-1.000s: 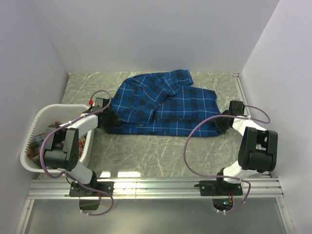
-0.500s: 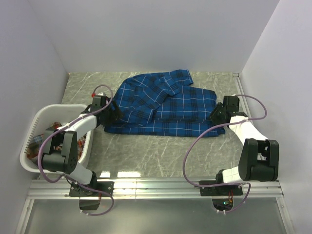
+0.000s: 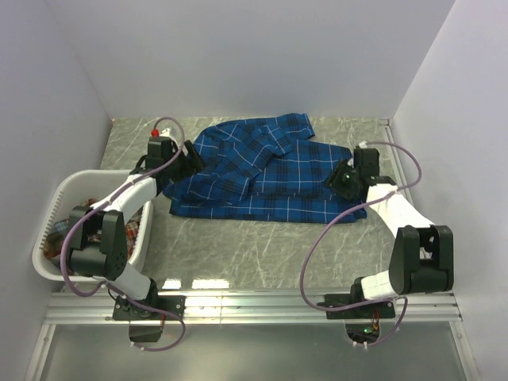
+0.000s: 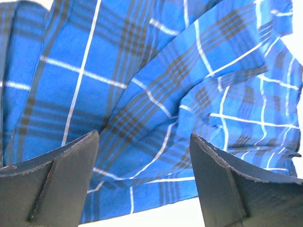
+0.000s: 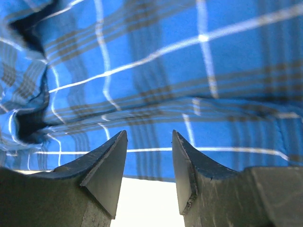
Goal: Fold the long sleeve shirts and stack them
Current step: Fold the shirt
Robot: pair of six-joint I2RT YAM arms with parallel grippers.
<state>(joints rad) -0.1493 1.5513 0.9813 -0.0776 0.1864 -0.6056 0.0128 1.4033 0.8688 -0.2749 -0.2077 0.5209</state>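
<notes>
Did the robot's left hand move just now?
Yes. The left hand moved away from the white basket, toward the back wall, over the blue shirt.

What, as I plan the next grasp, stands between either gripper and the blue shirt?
Nothing visible. The left gripper and right gripper each face the blue shirt directly, jaws open, with only its cloth ahead in both wrist views.
</notes>
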